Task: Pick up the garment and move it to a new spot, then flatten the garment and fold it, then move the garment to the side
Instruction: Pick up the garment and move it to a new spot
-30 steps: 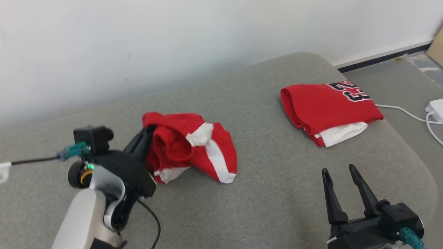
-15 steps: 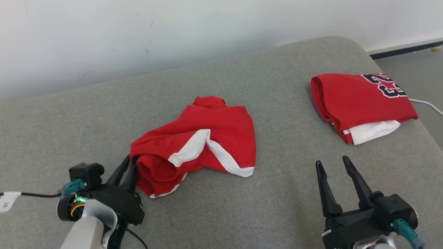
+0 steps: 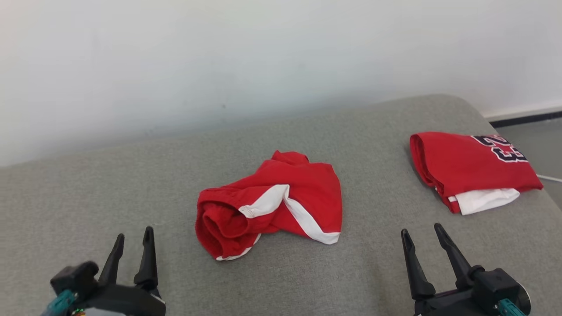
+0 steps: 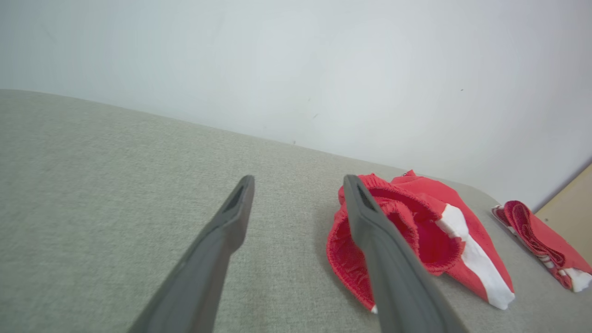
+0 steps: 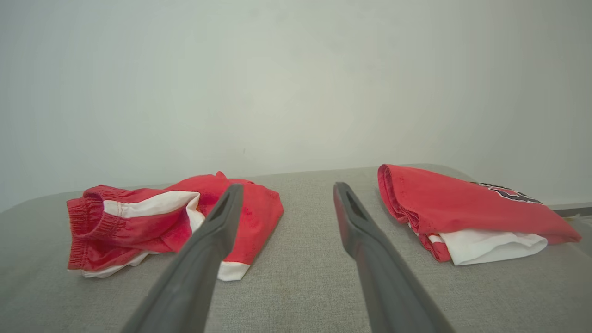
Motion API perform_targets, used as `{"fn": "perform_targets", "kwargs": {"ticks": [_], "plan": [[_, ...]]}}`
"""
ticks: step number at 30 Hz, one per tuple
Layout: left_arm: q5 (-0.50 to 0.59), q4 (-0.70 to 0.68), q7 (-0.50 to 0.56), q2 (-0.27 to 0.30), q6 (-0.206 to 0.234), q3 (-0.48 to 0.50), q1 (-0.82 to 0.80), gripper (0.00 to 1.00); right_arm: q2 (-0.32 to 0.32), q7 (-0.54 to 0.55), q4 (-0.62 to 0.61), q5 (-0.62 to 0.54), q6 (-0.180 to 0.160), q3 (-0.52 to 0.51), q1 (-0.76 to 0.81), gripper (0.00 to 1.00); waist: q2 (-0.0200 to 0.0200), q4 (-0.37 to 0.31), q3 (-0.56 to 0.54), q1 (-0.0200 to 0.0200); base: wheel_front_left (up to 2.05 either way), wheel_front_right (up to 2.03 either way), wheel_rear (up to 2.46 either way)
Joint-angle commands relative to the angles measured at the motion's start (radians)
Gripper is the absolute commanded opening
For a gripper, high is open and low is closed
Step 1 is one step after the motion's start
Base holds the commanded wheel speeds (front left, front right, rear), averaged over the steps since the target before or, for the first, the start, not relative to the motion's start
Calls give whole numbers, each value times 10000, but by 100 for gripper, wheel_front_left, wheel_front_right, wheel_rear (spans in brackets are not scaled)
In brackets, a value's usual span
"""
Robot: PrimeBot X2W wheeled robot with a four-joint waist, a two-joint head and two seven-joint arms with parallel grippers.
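The garment (image 3: 281, 202) is a crumpled pair of red shorts with white side stripes, lying in a heap mid-cushion with its waistband opening toward my left. My left gripper (image 3: 134, 235) stands open at the lower left, a short gap away from the garment and touching nothing. In the left wrist view the left gripper (image 4: 298, 178) has spread fingers, and the garment (image 4: 434, 231) lies just beyond its right finger. My right gripper (image 3: 420, 229) is open and empty at the lower right. From the right wrist view the right gripper (image 5: 287, 186) points between the garment (image 5: 138, 217) and the jersey.
A folded red jersey (image 3: 465, 162) with dark numbers and a white layer lies at the right end of the grey cushion (image 3: 373, 263); it also shows as the jersey (image 5: 462, 208). A white wall stands close behind. The cushion's right edge drops to the floor.
My left gripper was shut on the garment's left edge; it has opened, let go and drawn back to the lower left. The garment now lies loose. The head camera has shifted.
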Motion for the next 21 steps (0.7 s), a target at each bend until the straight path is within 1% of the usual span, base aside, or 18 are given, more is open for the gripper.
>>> {"fn": "perform_targets", "kwargs": {"ticks": [1, 10, 13, 16, 21], "plan": [[90, -439, -176, 20, 206, 130, 548, 100, -7, -7, -37, 63, -9, -28, 198, 100, 0, 484, -509, 0, 0, 0, 0], [549, -2090, -385, -133, 762, 405, 2279, 100, 65, -7, -91, 63, -9, -115, 700, 100, 0, 801, -1134, 0, 0, 0, 0], [766, -2748, -389, -233, 837, 336, 3056, 100, 73, -7, -143, 25, -9, -100, 947, 100, 0, 823, -1348, 0, 0, 0, 0], [1243, -3579, -394, -319, 828, 229, 3757, 100, 54, -5, -217, -7, -9, -49, 1239, 100, 0, 869, -1535, 0, 0, 0, 0], [2583, -4948, -389, -439, 791, -13, 4870, 100, 123, -6, -300, -61, -9, 161, 1702, 100, 0, 889, -1768, 0, 0, 0, 0]]}}
